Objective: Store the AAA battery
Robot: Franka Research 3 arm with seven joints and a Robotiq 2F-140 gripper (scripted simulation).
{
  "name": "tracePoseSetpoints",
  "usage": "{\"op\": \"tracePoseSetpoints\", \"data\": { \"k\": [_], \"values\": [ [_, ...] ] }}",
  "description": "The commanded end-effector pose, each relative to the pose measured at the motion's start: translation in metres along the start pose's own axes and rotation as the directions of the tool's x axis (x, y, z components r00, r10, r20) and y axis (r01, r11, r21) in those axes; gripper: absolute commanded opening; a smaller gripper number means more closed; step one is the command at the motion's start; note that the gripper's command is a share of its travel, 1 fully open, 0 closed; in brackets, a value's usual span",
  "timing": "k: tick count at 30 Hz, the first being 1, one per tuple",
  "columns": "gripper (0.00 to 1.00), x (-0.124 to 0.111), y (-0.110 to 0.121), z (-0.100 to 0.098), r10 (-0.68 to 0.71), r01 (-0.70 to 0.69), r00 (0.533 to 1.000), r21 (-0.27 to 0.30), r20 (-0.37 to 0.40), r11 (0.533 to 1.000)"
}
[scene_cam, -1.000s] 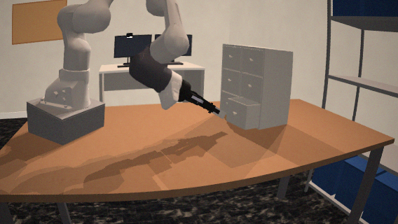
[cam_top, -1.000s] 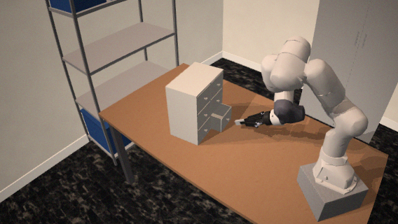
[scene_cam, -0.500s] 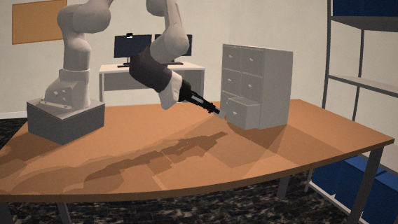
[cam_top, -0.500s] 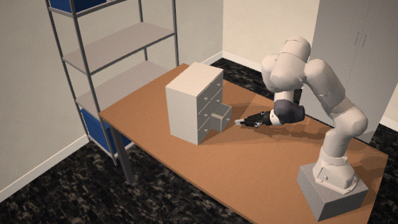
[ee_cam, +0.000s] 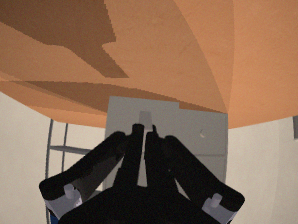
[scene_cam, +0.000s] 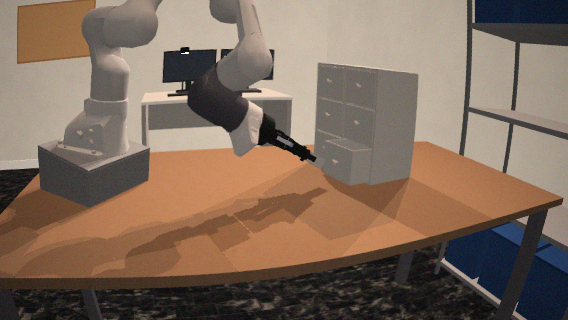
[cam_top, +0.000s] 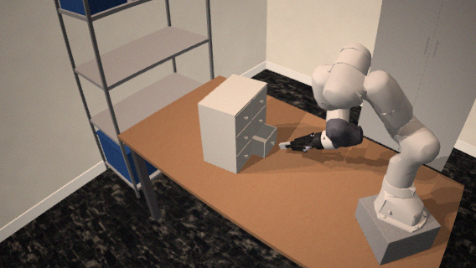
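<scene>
The gripper is clenched fully with nothing between its jaws, its tips just beside the pulled-out bottom drawer of the chest.

The arm leans low over the orange surface, its tool pinched shut and empty — tip just at the front of the one pulled-out drawer, bottom row of the grey chest.

The top view looks down from high, off one corner of the table. The exterior view sits low at the table's edge, while the wrist view peers close past the fingers — all three share the chest.
</scene>
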State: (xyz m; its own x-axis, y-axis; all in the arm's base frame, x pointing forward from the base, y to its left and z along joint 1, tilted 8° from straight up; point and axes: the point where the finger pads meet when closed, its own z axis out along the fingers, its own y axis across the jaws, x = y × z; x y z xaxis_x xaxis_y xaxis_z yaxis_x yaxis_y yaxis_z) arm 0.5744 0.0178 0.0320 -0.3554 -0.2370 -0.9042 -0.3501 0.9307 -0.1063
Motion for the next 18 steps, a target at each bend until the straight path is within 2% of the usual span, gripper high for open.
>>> {"op": "tracePoseSetpoints", "data": {
  "k": [1,18],
  "values": [
    [0.0,-0.001,-0.001,0.003,0.0,0.0,1.0,0.004,-0.002,1.0],
    [0.0,-0.013,-0.001,0.023,0.0,0.0,1.0,0.004,-0.002,1.0]
  ]
}}
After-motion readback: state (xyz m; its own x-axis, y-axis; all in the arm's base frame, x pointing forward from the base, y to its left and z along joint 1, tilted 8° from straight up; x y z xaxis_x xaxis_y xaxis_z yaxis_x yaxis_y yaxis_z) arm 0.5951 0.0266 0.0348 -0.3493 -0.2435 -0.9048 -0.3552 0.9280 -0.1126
